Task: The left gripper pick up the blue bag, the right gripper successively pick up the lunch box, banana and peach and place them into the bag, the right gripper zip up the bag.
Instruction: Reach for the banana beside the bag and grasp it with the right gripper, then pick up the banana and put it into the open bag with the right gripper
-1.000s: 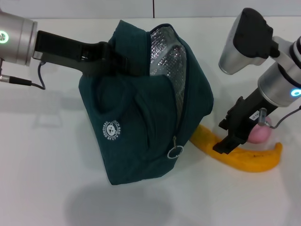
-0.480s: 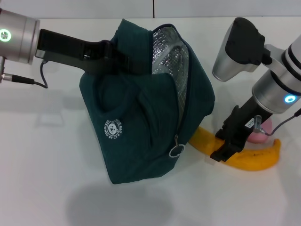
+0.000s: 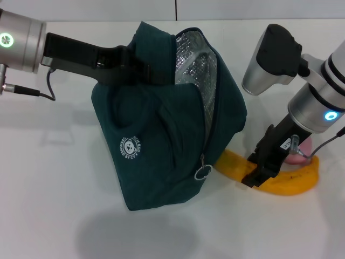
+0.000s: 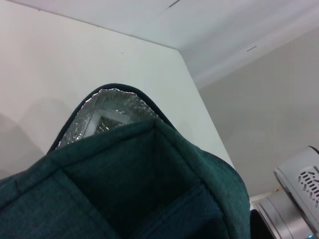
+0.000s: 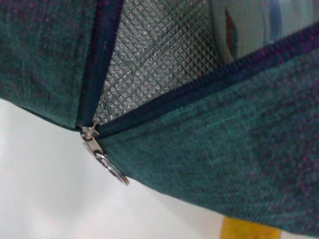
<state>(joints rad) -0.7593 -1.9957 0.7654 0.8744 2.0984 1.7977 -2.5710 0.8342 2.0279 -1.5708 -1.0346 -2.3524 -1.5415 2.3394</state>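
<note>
The blue bag (image 3: 161, 135) hangs tilted just above the white table, its top unzipped and foil lining (image 3: 194, 59) showing. My left gripper (image 3: 128, 63) is shut on its strap handle at the upper left. The lunch box (image 5: 249, 20) lies inside the bag, a corner showing through the opening. The banana (image 3: 291, 183) lies on the table right of the bag, one end under the bag's edge. My right gripper (image 3: 254, 177) is down on the banana's middle. The peach (image 3: 305, 149) sits behind the banana, mostly hidden by my right arm. The ring zipper pull (image 3: 202, 172) hangs at the bag's lower front.
The table (image 3: 48, 205) is white, with the bag's shadow in front. The right wrist view looks closely at the bag's zipper end and ring pull (image 5: 107, 164), with a bit of banana (image 5: 244, 230) below. The right forearm (image 3: 325, 84) stands beside the bag.
My right gripper has moved down and left along the banana, closer to the bag. The peach is more hidden behind the arm. The bag and left arm have barely moved.
</note>
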